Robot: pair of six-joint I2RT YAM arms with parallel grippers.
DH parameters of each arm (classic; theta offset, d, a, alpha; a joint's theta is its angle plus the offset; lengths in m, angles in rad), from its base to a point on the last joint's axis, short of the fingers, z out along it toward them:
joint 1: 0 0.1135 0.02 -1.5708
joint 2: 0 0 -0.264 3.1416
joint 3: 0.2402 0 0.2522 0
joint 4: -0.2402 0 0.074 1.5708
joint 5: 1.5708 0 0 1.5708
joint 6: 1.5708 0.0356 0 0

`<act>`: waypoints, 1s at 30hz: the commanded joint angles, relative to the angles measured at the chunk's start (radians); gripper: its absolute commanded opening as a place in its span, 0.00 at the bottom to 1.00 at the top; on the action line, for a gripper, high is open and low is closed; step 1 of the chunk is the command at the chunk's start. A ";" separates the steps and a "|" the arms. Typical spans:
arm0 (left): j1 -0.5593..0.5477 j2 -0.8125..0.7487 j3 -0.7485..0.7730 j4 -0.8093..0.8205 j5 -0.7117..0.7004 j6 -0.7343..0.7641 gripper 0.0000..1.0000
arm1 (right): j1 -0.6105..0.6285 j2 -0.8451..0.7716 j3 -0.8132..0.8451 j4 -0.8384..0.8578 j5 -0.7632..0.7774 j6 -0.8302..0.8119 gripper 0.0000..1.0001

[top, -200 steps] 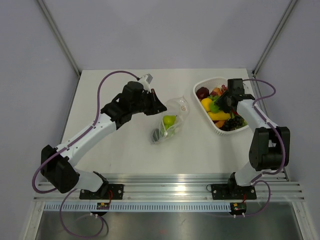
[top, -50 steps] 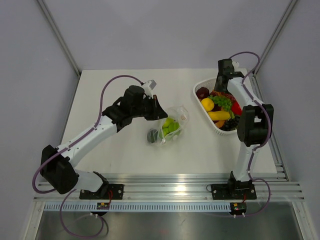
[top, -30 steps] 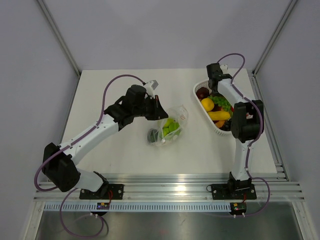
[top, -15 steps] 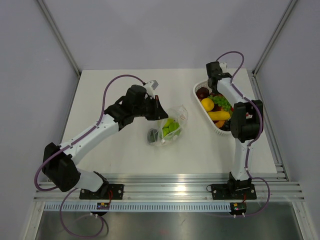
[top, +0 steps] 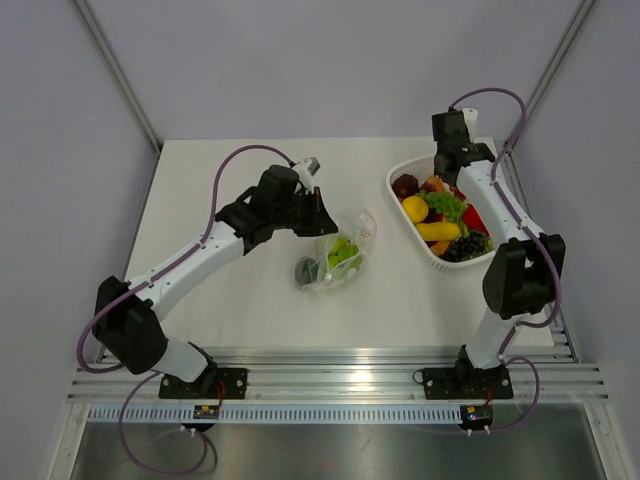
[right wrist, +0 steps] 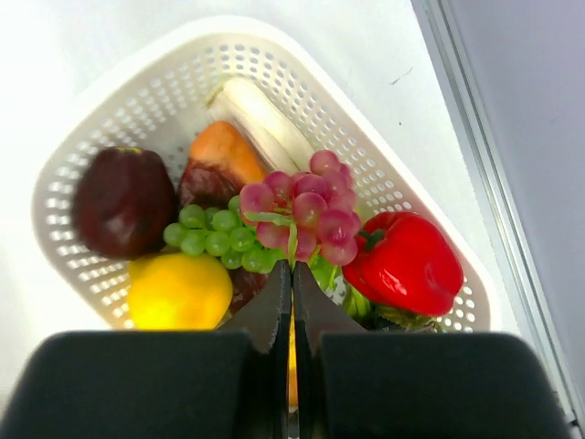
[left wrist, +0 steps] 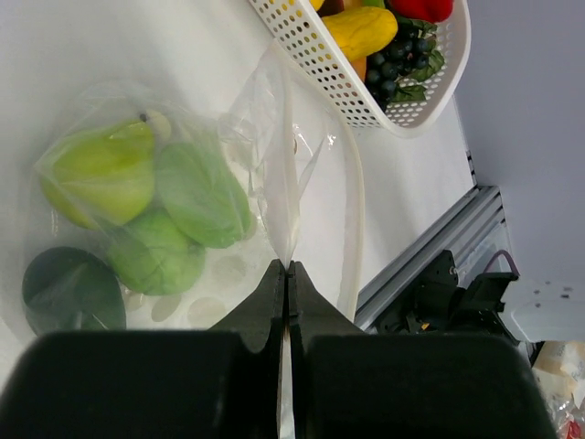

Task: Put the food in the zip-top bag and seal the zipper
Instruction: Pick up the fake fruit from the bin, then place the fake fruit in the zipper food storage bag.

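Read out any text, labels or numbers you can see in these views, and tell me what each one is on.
No readable text in any view.
The bag, the basket and the toy food show no print.
The small boards at the near edge carry coloured marks that are too small to read.

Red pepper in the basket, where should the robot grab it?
Grip the red pepper across its fat middle, coming straight down from above. The basket wall runs close along one side and the pink grapes crowd its stem end, so only the top is open.
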 commanded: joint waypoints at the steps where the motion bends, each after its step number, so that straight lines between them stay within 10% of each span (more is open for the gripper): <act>1: -0.002 0.037 0.067 -0.035 -0.045 0.027 0.00 | 0.013 -0.127 -0.022 0.006 -0.059 0.046 0.00; 30: 0.004 0.002 0.068 0.008 -0.015 0.001 0.00 | 0.296 -0.581 -0.035 -0.076 -0.437 0.195 0.00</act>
